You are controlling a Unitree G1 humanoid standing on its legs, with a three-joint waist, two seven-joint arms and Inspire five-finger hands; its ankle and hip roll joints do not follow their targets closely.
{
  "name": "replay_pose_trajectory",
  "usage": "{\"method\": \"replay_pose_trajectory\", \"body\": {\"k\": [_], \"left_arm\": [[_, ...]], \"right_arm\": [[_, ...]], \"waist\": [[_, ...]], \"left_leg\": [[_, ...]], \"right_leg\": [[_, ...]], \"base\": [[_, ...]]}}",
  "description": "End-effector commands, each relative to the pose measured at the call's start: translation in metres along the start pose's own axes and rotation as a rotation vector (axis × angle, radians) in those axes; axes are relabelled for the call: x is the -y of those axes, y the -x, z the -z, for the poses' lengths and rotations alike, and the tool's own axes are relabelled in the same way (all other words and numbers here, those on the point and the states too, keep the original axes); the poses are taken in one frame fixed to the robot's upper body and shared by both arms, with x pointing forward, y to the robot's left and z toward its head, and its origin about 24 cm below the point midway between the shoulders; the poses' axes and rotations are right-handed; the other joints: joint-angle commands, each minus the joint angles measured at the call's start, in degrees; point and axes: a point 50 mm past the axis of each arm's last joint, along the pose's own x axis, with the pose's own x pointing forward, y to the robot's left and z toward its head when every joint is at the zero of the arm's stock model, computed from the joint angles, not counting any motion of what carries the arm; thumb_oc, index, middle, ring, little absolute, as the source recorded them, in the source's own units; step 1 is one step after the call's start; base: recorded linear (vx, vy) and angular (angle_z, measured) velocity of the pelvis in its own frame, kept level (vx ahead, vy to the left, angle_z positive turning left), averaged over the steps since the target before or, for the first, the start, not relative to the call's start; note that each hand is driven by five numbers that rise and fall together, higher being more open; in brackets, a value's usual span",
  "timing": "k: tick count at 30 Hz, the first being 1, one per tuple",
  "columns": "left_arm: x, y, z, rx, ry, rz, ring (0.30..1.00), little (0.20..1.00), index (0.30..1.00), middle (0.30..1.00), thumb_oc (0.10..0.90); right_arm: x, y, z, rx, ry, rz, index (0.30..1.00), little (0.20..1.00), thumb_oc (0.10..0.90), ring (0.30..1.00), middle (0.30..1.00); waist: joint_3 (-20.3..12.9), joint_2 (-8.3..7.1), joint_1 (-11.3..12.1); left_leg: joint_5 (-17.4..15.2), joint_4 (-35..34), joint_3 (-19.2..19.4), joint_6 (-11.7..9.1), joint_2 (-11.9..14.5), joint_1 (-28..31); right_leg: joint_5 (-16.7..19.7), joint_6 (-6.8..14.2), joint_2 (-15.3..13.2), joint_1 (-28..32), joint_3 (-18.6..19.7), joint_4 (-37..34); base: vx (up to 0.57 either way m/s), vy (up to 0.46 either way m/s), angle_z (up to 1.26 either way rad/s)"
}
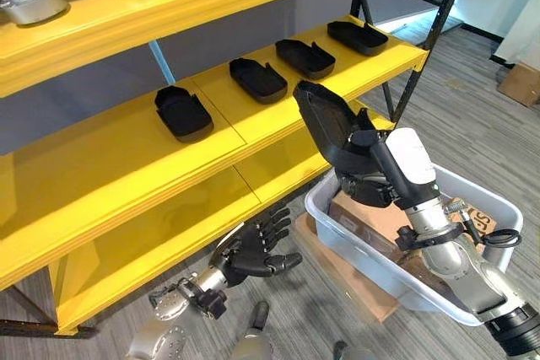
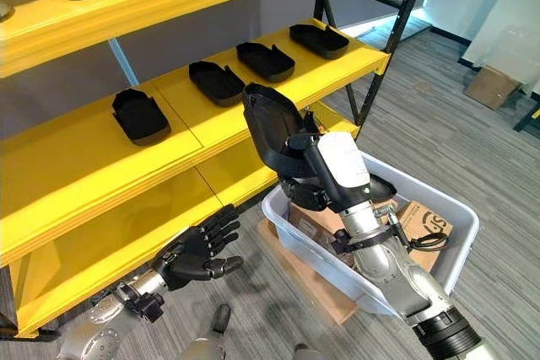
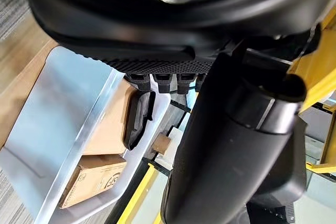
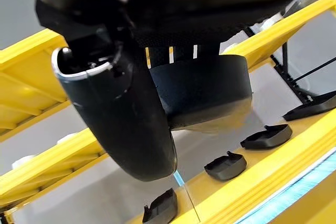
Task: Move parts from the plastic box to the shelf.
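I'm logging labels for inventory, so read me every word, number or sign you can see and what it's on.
Cardboard box in the plastic box: dark printed mark, partly hidden, too small to read.
Carton in the left wrist view: faint print, too blurred to read.
Black part in the right hand, shelf: no lettering visible.

matt black plastic part (image 1: 325, 120)

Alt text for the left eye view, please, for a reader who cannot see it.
The robot's right hand holds a black moulded plastic part above a grey plastic box, near a yellow shelf bearing four similar black parts. The left hand hangs open below.
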Motion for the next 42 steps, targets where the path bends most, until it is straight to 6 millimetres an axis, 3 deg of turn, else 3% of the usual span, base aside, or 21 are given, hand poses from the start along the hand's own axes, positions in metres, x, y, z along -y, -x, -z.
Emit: {"method": "replay_pose_trajectory", "body": {"k": [1,5,6,8,12,15,16,19,20,22,25,29,30,36,42], "left_arm": [[0.009,-0.014,-0.051,0.235,-0.091,0.089,1.000,1.000,1.000,1.000,0.900],[0.007,-0.014,-0.050,0.241,-0.082,0.086,1.000,1.000,1.000,1.000,0.900],[0.008,-0.017,-0.047,0.231,-0.087,0.115,1.000,1.000,1.000,1.000,0.900],[0.010,-0.019,-0.044,0.225,-0.090,0.143,1.000,1.000,1.000,1.000,0.900],[0.010,-0.018,-0.048,0.264,-0.066,0.172,1.000,1.000,1.000,1.000,0.900],[0.009,-0.017,-0.049,0.290,-0.045,0.161,1.000,1.000,1.000,1.000,0.900],[0.008,-0.019,-0.050,0.298,-0.057,0.153,1.000,1.000,1.000,1.000,0.900],[0.008,-0.020,-0.049,0.300,-0.056,0.146,1.000,1.000,1.000,1.000,0.900],[0.008,-0.020,-0.048,0.303,-0.050,0.151,1.000,1.000,1.000,1.000,0.900],[0.009,-0.021,-0.048,0.307,-0.055,0.153,1.000,1.000,1.000,1.000,0.900],[0.008,-0.022,-0.049,0.303,-0.056,0.144,1.000,1.000,1.000,1.000,0.900],[0.005,-0.019,-0.054,0.293,-0.078,0.118,1.000,1.000,1.000,1.000,0.900],[0.004,-0.017,-0.055,0.291,-0.083,0.108,1.000,1.000,1.000,1.000,0.900],[-0.002,-0.005,-0.060,0.283,-0.143,0.065,1.000,1.000,1.000,1.000,0.900],[-0.005,-0.006,-0.065,0.279,-0.180,0.065,1.000,1.000,1.000,1.000,0.900]], "right_arm": [[0.037,-0.037,-0.029,0.227,-0.048,0.240,0.300,0.300,0.400,0.300,0.300],[0.034,-0.035,-0.029,0.224,-0.042,0.239,0.300,0.300,0.400,0.300,0.300],[0.035,-0.029,-0.024,0.189,-0.020,0.257,0.300,0.300,0.400,0.300,0.300],[0.043,-0.020,-0.017,0.158,0.015,0.280,0.300,0.300,0.400,0.300,0.300],[0.054,-0.022,-0.017,0.186,0.124,0.290,0.300,0.300,0.400,0.300,0.300],[0.057,-0.024,-0.017,0.203,0.115,0.280,0.300,0.300,0.400,0.300,0.300],[0.057,-0.024,-0.018,0.209,0.104,0.270,0.300,0.300,0.400,0.300,0.300],[0.056,-0.022,-0.017,0.204,0.092,0.258,0.300,0.300,0.400,0.300,0.300],[0.058,-0.019,-0.016,0.206,0.103,0.256,0.300,0.300,0.400,0.300,0.300],[0.059,-0.015,-0.015,0.205,0.116,0.256,0.300,0.300,0.400,0.300,0.300],[0.058,-0.016,-0.013,0.201,0.138,0.250,0.300,0.300,0.400,0.300,0.300],[0.057,-0.021,-0.013,0.197,0.148,0.251,0.300,0.300,0.400,0.300,0.300],[0.054,-0.022,-0.014,0.195,0.137,0.252,0.300,0.300,0.400,0.300,0.300],[0.046,-0.025,-0.023,0.219,0.113,0.272,0.300,0.300,0.400,0.300,0.300],[0.045,-0.033,-0.032,0.251,0.121,0.270,0.300,0.300,0.400,0.300,0.300]], "waist": [[-1.78,-2.13,0.08],[-0.30,-1.67,-0.43],[0.42,-1.48,-1.98],[0.88,-1.95,-4.01],[0.98,-2.48,-5.43],[0.89,-2.36,-6.16],[0.65,-2.14,-6.84],[0.31,-1.77,-7.74],[-0.12,-1.20,-8.47],[-0.47,-0.49,-8.94],[-0.82,0.80,-8.47],[-1.95,1.74,-6.53],[-2.30,1.79,-6.04],[-4.86,0.07,-3.54],[-5.82,-1.47,-1.26]], "left_leg": [[-7.01,1.09,1.67,-8.03,-2.79,3.13],[-6.19,1.64,4.24,-8.54,-1.63,2.21],[-5.10,1.60,10.40,-9.24,0.76,1.81],[-4.77,2.41,15.66,-10.03,4.05,2.15],[-6.72,5.19,16.94,-9.73,6.71,3.84],[-6.45,7.36,17.79,-10.01,8.87,4.62],[-4.19,7.53,18.68,-10.69,11.12,5.02],[-0.43,6.45,20.69,-12.03,14.34,5.46],[0.66,5.01,23.25,-12.71,16.00,5.97],[1.51,3.58,25.24,-13.43,16.80,6.41],[0.71,3.34,25.82,-13.99,15.35,6.26],[-6.43,2.96,26.45,-12.99,10.08,7.47],[-6.95,2.36,26.88,-12.79,9.17,8.07],[-8.39,-1.31,29.32,-11.27,6.16,9.91],[-9.75,-1.10,30.27,-10.20,4.80,8.81]], "right_leg": [[0.40,-4.45,4.23,2.21,3.76,-3.16],[-1.28,-5.41,4.80,2.04,2.34,-0.31],[-1.69,-5.67,4.57,2.23,-0.12,0.49],[-2.57,-5.74,3.12,2.03,-2.65,1.88],[-3.84,-5.66,0.39,-0.33,-3.65,5.96],[-5.07,-5.56,-1.03,-1.73,-3.68,9.05],[-5.53,-5.40,-1.92,-2.68,-4.09,10.53],[-6.25,-5.24,-3.35,-3.56,-5.23,12.14],[-6.53,-4.82,-4.89,-3.88,-6.59,12.57],[-6.56,-4.31,-6.41,-4.10,-7.82,12.74],[-6.05,-3.66,-8.22,-3.21,-9.32,11.71],[-1.31,0.13,-11.48,-1.08,-10.92,5.09],[0.12,1.11,-12.12,-0.68,-11.45,3.23],[8.33,4.79,-15.96,1.84,-15.26,-7.40],[13.09,6.56,-18.50,2.95,-17.76,-12.95]], "base": [[-0.03,-0.057,0.29],[-0.02,-0.049,0.58],[-0.02,-0.015,1.05],[-0.04,0.037,1.50],[-0.09,0.164,0.81],[-0.02,0.248,0.44],[-0.02,0.236,0.29],[0.01,0.344,0.44],[0.02,0.420,0.42],[0.06,0.469,0.45],[0.12,0.420,0.50],[0.15,0.339,0.39],[0.18,0.336,0.13],[0.12,0.186,0.13],[0.05,0.124,0.00]]}}
